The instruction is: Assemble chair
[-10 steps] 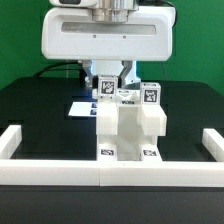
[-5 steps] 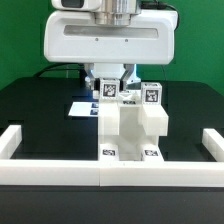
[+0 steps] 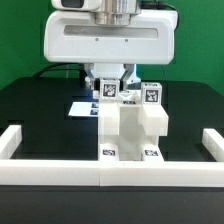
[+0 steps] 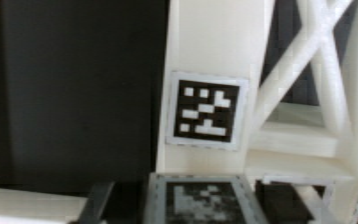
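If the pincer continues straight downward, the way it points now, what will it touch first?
Most likely the white chair assembly right under the pincer, which looks shut on an upright part of it. Depth is unclear, so I cannot be sure.

The arm is reaching straight down from the top of the exterior view, its broad white wrist housing (image 3: 107, 48) sitting level and facing the camera. Beneath it the tool (image 3: 107, 84) is pointing downward, its dark fingers (image 3: 90, 82) hanging vertically with the jaws drawn nearly together, pinching the upright white chair part (image 3: 106, 105). In the wrist view the fingers are not clearly showing.
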`<action>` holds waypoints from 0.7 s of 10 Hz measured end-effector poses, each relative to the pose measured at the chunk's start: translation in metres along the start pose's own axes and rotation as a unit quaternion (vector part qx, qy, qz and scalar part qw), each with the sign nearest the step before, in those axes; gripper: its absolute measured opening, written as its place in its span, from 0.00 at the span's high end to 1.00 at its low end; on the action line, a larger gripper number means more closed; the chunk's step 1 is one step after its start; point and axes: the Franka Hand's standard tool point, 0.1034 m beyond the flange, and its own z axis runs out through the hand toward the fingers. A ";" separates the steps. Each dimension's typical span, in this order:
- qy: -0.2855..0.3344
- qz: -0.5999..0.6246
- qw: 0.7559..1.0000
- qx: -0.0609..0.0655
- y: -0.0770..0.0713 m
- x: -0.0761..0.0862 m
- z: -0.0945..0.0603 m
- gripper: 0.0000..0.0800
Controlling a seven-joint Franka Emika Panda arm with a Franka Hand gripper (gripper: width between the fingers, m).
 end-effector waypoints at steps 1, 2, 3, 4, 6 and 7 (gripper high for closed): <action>0.000 0.000 1.000 0.000 0.000 0.000 0.000 0.64; 0.000 0.000 1.000 0.000 0.000 0.000 0.000 0.64; 0.000 0.000 1.000 0.000 0.000 0.000 0.000 0.64; 0.000 0.007 1.000 0.000 0.000 0.000 0.000 0.64; 0.000 0.007 1.000 0.000 0.000 0.000 0.000 0.64; 0.000 0.047 0.999 0.000 0.000 0.000 0.000 0.64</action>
